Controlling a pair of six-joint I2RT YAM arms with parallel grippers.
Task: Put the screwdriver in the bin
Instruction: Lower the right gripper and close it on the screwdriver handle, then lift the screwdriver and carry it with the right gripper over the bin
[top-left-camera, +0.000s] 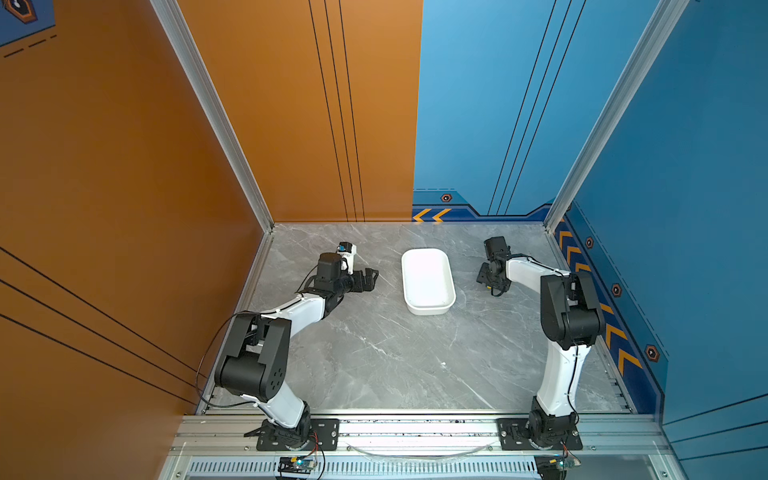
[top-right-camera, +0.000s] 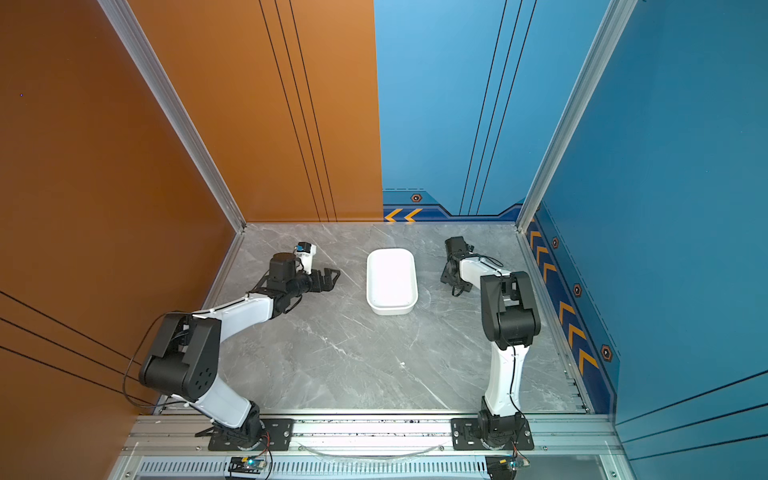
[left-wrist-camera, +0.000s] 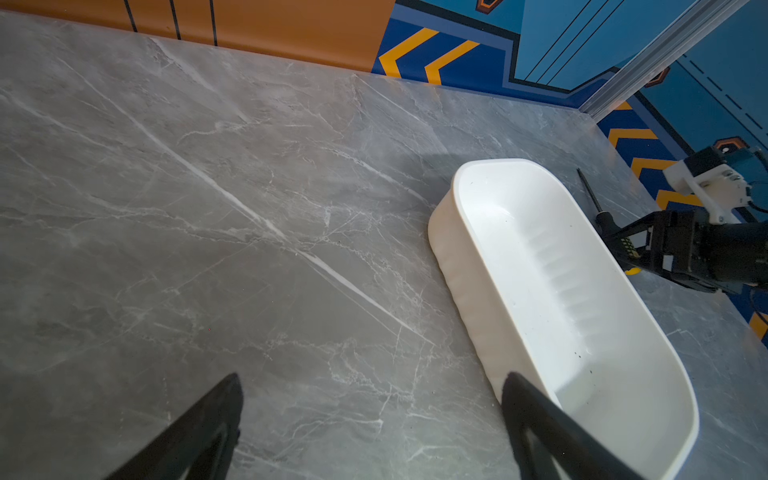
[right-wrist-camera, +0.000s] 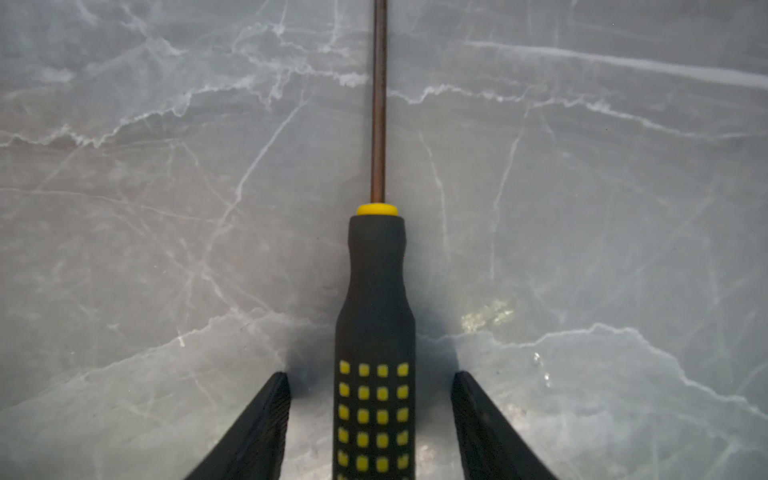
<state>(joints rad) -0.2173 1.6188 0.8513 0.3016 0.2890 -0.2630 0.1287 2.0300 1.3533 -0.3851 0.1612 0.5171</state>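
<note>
Nearest me, along the table's near edge, the two arms rise from their mounts on the rail, and the near half of the grey marbled top is bare except for a tiny white speck. Farther in, about midway between the left and right edges, sits the bin, white and empty, its long sides running toward the far edge. The left gripper hovers just to the bin's left, fingers spread wide with nothing between them. On the bin's other side, the right gripper is low over the screwdriver. The tool lies flat on the table between the bin and the right edge, its shaft pointing toward the far edge. The fingers straddle the dotted part of the handle, with a gap of table showing on each side, so they are partly open and do not have it yet. By my reckoning the job is at the grasp. The closing, the lift, the short carry over the bin's low wall and the release are all left. Nothing lies between tool and bin. The near wall is the only thing to clear, and the slim handle might roll if the pinch lands off-centre.
</note>
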